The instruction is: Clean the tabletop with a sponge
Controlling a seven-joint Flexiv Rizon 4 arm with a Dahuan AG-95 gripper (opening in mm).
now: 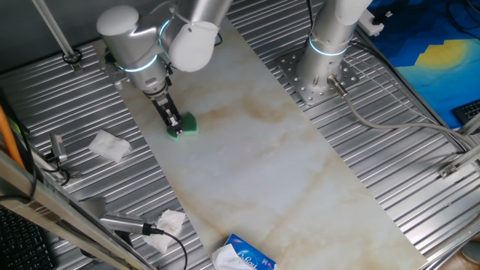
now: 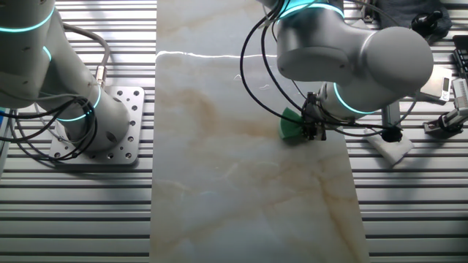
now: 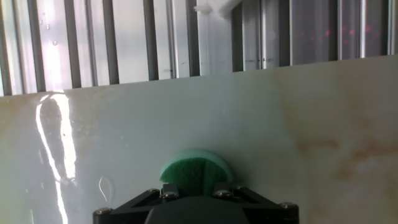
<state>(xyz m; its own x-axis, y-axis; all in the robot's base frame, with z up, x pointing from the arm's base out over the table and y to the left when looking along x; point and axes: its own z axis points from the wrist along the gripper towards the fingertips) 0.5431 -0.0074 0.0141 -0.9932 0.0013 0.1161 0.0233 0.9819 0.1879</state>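
The tabletop [image 1: 255, 157] is a long glossy off-white marble slab with brown veins and stains; it also shows in the other fixed view [image 2: 241, 183] and the hand view [image 3: 298, 124]. The sponge [image 1: 187, 124] is a small bright green block pressed on the slab near its left edge. My gripper [image 1: 174, 126] is shut on the sponge and holds it against the slab. In the other fixed view the gripper [image 2: 313, 130] holds the sponge [image 2: 292, 126] near the slab's right edge. In the hand view the sponge [image 3: 196, 168] bulges out between the jaws of my gripper [image 3: 196, 190].
Crumpled white tissues lie on the ribbed metal at left [image 1: 110, 145] and front left [image 1: 169, 222]. A blue-and-white tissue pack [image 1: 244, 256] lies at the slab's near end. A second arm's base [image 1: 322, 71] stands to the right of the slab.
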